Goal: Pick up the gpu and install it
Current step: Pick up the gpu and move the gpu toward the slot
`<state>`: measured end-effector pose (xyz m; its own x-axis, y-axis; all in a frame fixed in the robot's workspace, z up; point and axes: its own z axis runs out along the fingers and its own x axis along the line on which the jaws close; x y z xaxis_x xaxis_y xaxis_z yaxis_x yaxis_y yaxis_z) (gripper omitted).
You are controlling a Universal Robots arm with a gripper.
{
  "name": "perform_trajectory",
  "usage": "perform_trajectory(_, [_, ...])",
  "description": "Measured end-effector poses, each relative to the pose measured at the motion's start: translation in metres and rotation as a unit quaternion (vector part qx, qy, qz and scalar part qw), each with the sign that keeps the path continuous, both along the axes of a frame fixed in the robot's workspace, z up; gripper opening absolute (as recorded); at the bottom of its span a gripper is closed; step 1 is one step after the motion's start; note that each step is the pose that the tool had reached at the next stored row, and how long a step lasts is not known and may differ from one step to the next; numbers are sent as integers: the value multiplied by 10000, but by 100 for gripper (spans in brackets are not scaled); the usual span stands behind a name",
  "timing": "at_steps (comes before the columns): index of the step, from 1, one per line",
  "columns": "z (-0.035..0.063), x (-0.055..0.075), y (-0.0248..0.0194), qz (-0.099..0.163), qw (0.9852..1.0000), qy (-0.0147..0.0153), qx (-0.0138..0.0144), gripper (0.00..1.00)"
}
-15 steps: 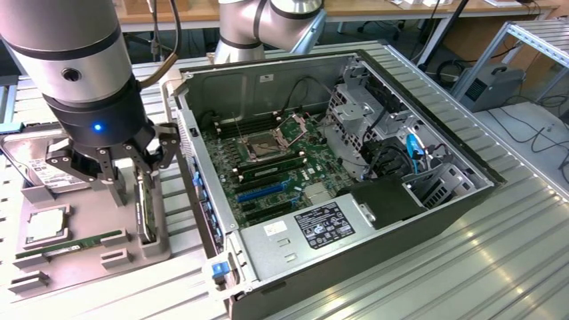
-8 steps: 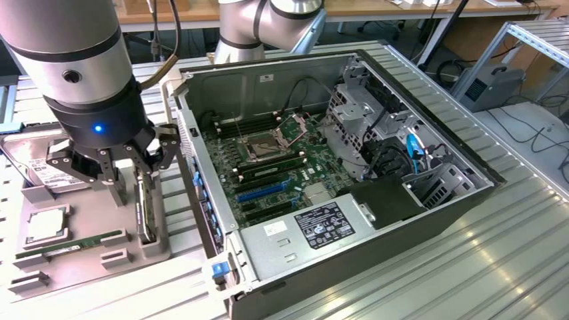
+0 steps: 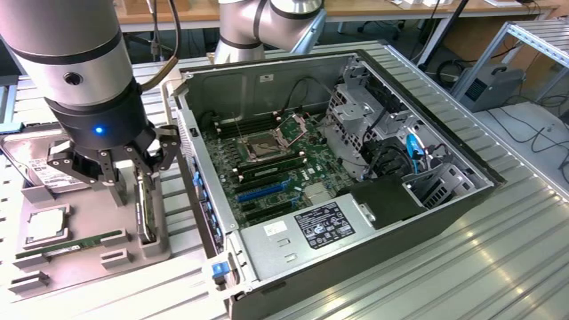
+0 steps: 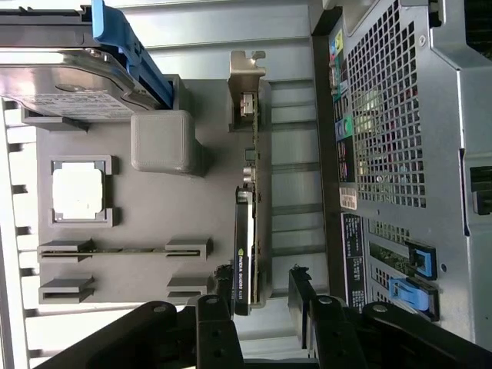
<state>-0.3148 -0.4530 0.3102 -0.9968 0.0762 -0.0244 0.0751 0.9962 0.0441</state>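
While the open computer case [image 3: 258,83] lies on the ribbed metal surface [image 3: 498,267], a gray tray [image 4: 146,200] just beside it carries the gpu [image 4: 243,254], standing on edge along the side nearest the case. The hand [image 4: 261,286] hangs spread, one finger either side of the card.
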Motion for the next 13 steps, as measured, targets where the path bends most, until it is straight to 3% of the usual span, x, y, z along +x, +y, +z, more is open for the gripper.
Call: perform_trajectory(13, [-44, 0, 14, -1, 10000, 0, 0, 42])
